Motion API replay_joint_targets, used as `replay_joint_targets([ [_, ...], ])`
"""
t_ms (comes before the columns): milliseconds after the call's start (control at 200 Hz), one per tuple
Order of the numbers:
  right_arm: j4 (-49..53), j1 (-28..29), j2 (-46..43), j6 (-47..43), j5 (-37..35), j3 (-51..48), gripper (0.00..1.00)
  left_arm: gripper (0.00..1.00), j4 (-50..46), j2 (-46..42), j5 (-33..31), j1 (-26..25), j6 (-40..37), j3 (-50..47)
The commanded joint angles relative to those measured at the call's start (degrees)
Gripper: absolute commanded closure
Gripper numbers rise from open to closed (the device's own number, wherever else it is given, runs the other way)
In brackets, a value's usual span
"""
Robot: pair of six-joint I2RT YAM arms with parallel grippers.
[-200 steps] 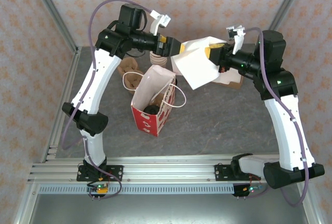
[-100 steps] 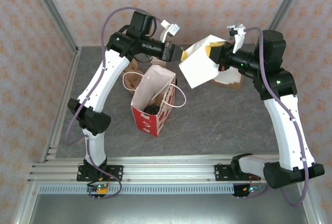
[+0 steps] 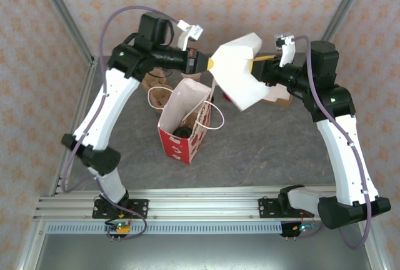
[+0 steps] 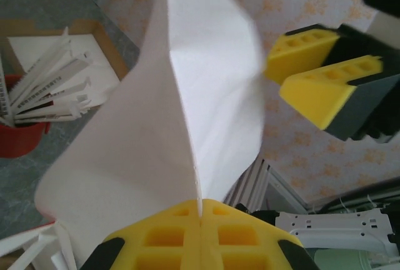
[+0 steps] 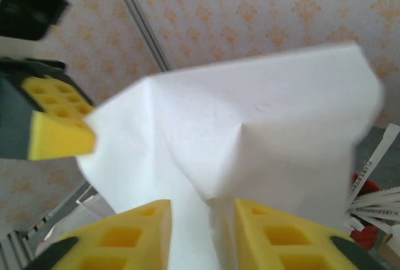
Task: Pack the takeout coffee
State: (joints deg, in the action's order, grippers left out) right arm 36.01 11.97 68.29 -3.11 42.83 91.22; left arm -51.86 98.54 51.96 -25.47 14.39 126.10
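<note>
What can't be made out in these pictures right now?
Takeout coffee, top view: a dark lid-like shape deep in the red-and-white bag; the bag's walls hide any cup beneath.
Cardboard box, top view: the white paper sheet covers most of it.
Right tool, right wrist view: fingers apart around the blurred sheet; whether a pad touches it is unclear.

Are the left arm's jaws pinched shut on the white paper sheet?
Yes, the left gripper has its yellow jaws pressed together, with the edge of the white paper sheet clamped between them.
</note>
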Motion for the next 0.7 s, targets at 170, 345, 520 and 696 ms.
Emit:
replay_joint_targets([
  [170,4.79,0.24,-1.32,7.2,-6.98,1.2,0.42,1.0,8.22,-16.62,-14.33,0.21,10.35,-9.62],
  [345,3.78,0.19,-1.13,7.8,-7.77,-0.66,0.42,1.0,5.06,-23.87,-20.1,0.18,11.64,-15.42],
  [520,1.72,0.23,-0.79,8.44,-6.66,-2.78,0.43,1.0,8.44,-26.78,-16.8,0.16,8.22,-24.91],
  [696,2.16,0.25,-0.79,8.17,-6.6,-3.31,0.44,1.0,2.62,-23.16,-7.71,0.16,1.23,-19.72],
])
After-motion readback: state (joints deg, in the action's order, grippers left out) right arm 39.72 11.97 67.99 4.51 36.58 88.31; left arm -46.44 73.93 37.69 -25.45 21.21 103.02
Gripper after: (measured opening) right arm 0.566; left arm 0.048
